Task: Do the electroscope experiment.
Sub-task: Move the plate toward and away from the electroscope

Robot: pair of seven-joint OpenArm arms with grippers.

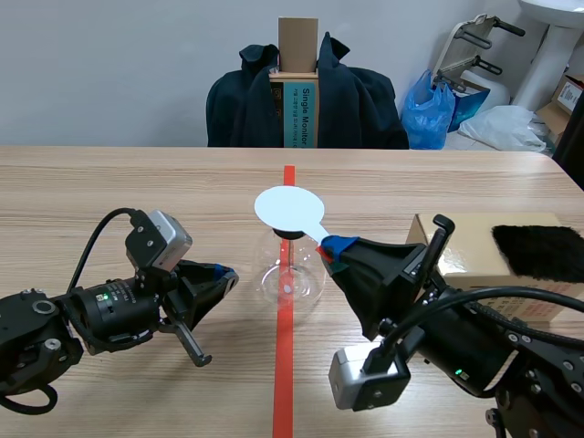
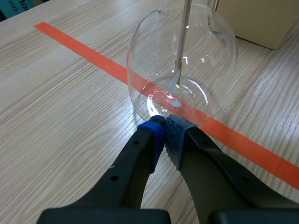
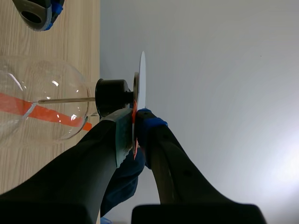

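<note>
The electroscope is a clear glass flask [image 1: 290, 278] with a black stopper and a metal rod inside. It stands on the red tape line at the table's middle. My left gripper [image 1: 226, 274] lies low at the flask's left side, shut on nothing, its tips [image 2: 164, 129] a little short of the flask. From the right, my right gripper [image 1: 328, 246] is raised to the flask's top. It is shut on the thin handle of a white disc, held just above the stopper [image 3: 112, 95].
A cardboard box [image 1: 474, 260] with a black furry cloth [image 1: 538, 251] on it stands at the right, close behind my right arm. Across the table, a chair draped with a dark jacket [image 1: 356, 100] holds a box. A blue bag [image 1: 429, 109] sits beyond.
</note>
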